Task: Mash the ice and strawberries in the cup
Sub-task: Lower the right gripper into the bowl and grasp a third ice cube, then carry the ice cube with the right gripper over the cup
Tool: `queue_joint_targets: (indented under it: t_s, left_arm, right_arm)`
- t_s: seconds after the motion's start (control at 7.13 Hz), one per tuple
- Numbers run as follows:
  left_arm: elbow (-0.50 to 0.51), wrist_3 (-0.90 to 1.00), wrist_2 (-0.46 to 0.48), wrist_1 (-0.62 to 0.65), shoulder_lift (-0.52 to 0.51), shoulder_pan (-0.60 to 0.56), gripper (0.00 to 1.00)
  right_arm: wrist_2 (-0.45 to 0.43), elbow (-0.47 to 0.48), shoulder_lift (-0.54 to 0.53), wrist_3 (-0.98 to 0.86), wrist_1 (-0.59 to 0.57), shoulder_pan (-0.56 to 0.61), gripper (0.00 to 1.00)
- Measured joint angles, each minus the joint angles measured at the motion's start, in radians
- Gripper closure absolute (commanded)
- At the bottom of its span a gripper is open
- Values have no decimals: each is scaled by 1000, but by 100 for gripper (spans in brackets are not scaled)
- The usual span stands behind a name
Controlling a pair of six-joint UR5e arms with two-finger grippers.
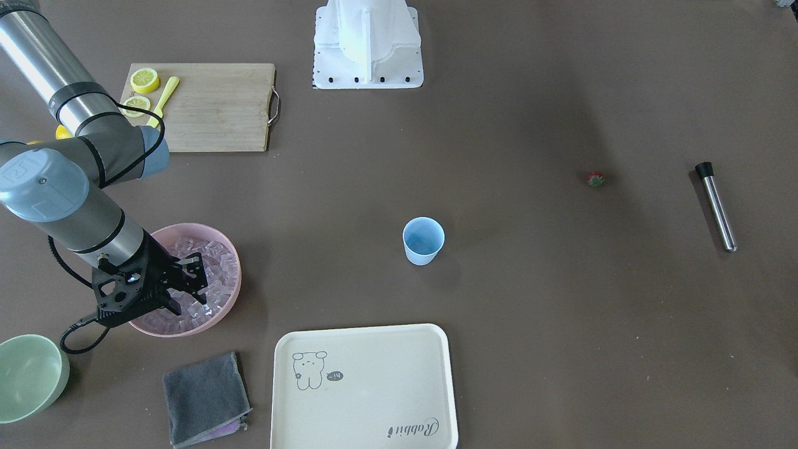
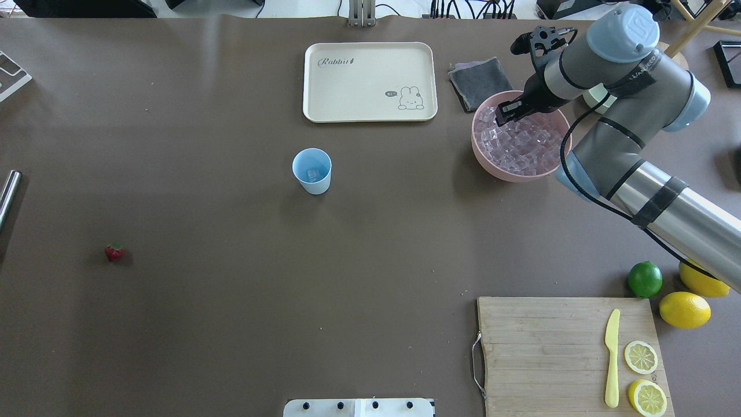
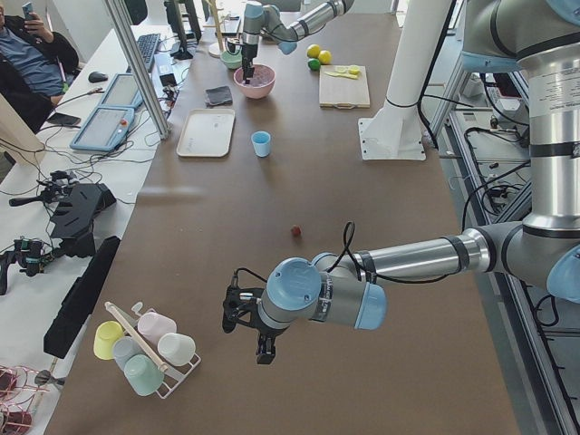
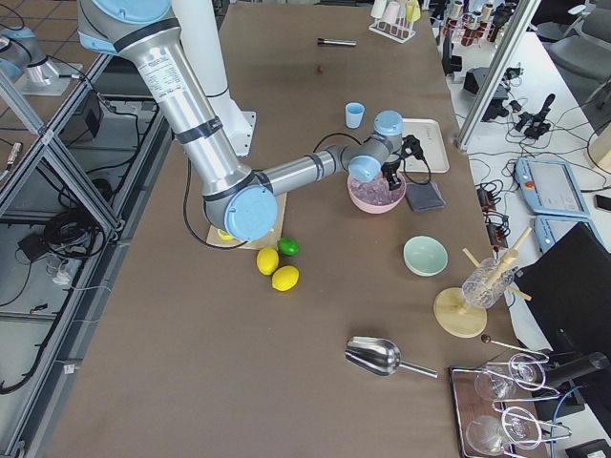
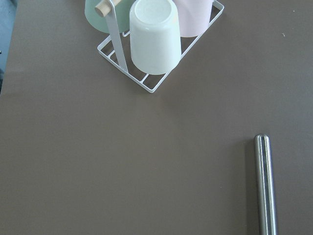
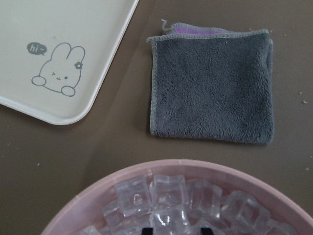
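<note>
The light-blue cup [image 2: 312,169] stands upright mid-table with one ice cube inside it. A pink bowl [image 2: 480,156] holds the ice [image 6: 166,196] as a heap of clear cubes. My right gripper [image 1: 182,288] reaches down into that bowl, closing, its two dark fingertips [image 6: 146,230] apart among the cubes. The strawberry [image 2: 114,252] lies alone far toward my left side. My left gripper [image 3: 261,349] hangs over the table near a cup rack; it is open.
A steel muddler [image 1: 716,206] lies near the table's left end. A cream tray [image 2: 370,81], grey cloth [image 2: 479,81] and green bowl [image 1: 28,374] sit by the pink bowl. The cutting board [image 2: 544,353] carries lemon slices and a yellow knife. The cup rack [image 5: 156,44] is below the left wrist.
</note>
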Motion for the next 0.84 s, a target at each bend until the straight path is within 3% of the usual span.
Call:
queue_joint_targets:
  t_s: [0.56, 0.84]
  left_arm:
    - [1, 0, 0, 0, 0, 0, 2]
    - [1, 0, 0, 0, -1, 1, 2]
  right_arm:
    - [24, 23, 10, 41, -18, 10, 81]
    - [81, 128, 47, 80, -164, 40, 81]
